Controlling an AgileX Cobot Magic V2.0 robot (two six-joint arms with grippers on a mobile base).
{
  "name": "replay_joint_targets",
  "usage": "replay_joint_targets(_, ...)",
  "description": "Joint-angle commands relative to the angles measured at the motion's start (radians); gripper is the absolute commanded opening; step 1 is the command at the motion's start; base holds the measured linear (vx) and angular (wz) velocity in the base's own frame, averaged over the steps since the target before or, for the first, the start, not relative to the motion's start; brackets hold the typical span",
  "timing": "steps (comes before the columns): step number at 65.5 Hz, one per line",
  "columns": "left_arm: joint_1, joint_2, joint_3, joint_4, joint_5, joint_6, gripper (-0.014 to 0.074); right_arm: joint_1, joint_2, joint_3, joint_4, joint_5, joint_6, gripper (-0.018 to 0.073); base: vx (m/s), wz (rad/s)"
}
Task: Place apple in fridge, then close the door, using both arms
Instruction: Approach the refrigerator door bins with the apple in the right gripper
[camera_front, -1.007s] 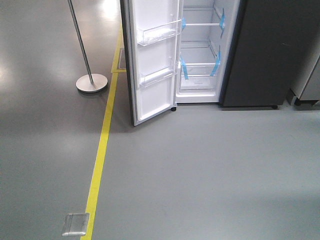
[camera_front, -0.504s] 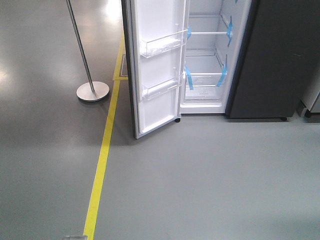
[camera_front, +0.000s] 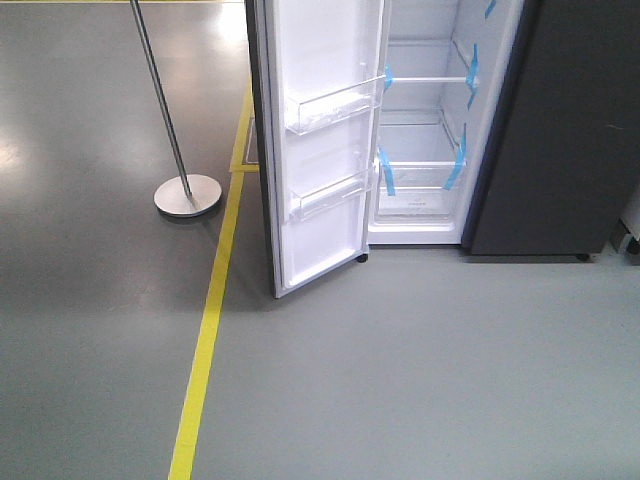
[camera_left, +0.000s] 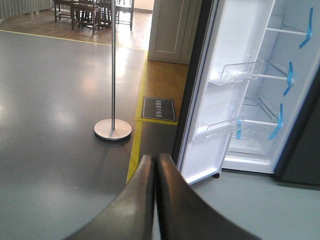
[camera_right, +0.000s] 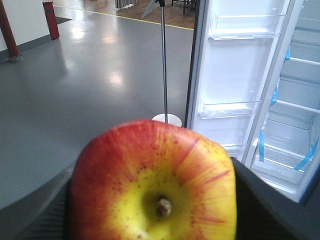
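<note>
At twelve o'clock across the grey floor (camera_front: 400, 380): one tall dark-grey fridge (camera_front: 420, 130), white inside, its one narrow white-lined door (camera_front: 320, 150) open toward eleven. Approach step, seemingly: one small round red-and-yellow apple (camera_right: 152, 182) clamped in the right end effector (camera_right: 150, 200), left end effector (camera_left: 154, 165) pinched together, empty. Next, likely: roll closer, set apple on a white-edged shelf (camera_front: 425, 162).

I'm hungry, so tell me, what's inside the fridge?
Only white shelves with blue tape, no food. The door bins look empty too. The fridge's top is out of view. The right gripper holds the apple.
</note>
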Motion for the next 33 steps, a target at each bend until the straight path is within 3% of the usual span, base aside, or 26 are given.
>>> replay_joint_targets(1, -0.004, -0.014, -0.017, 0.002, -0.070, -0.007, -0.0006, -0.001, 0.001, -0.019, 0.019, -0.077, -0.008, -0.0008, 0.17, 0.01)
replay_joint_targets(33, -0.004, -0.014, -0.017, 0.002, -0.070, -0.007, -0.0006, -0.001, 0.001, -0.019, 0.019, -0.077, -0.008, -0.0008, 0.15, 0.01)
